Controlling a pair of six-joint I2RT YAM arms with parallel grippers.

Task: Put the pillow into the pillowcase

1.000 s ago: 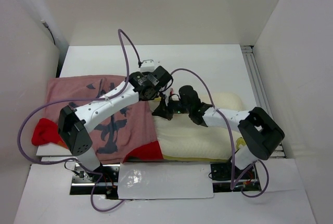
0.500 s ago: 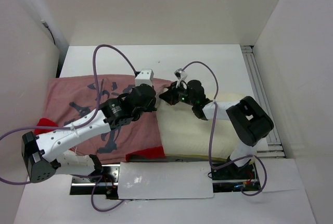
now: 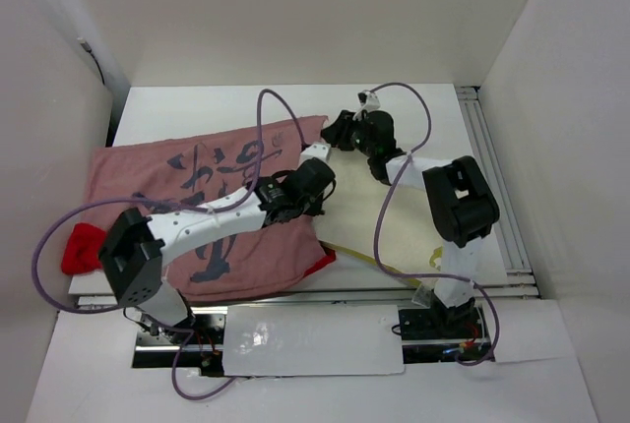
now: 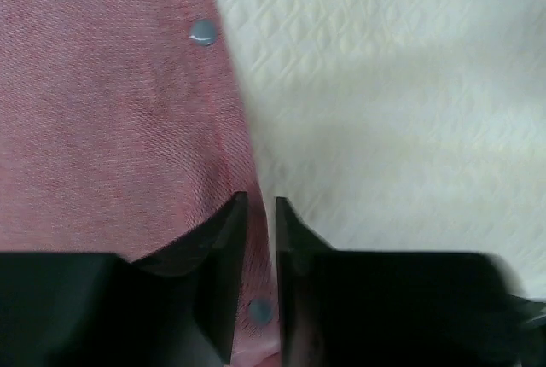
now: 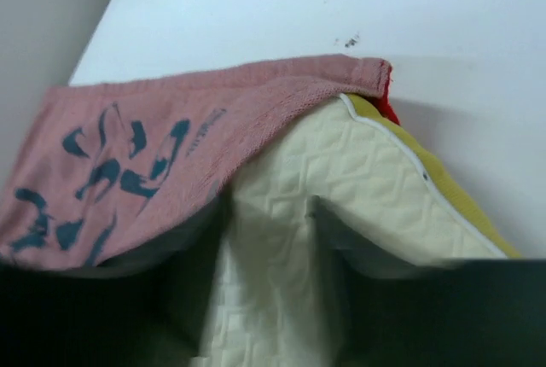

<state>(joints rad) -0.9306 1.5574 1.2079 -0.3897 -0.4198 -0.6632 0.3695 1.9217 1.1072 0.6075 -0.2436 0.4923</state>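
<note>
**Pillow partly cased; insertion incomplete**

The pillowcase (image 3: pixel 187 202) lies spread on the left and middle of the table (image 3: pixel 197 113), faded side up. Its open end reaches over the left part of the pillow (image 3: pixel 404 236). The right wrist view shows the hem draped over the pillow's far corner, with the yellowish edge (image 5: pixel 444 188) bare beyond it. A large stretch of cream quilting to the right is uncovered. How deep the pillow sits inside is hidden.

The left gripper (image 4: pixel 258 205) hovers over the snap-studded hem (image 4: pixel 203 32) where it meets the pillow. Its jaws are parted by a narrow slit, with nothing visibly caught. The right gripper (image 5: pixel 269 209) is at the far corner, fingers spread, with quilting showing between them and no evident pinch.

Judgement: the mouth is started over the pillow. Drawing the case along the remaining length, and closing it, is outstanding.
</note>
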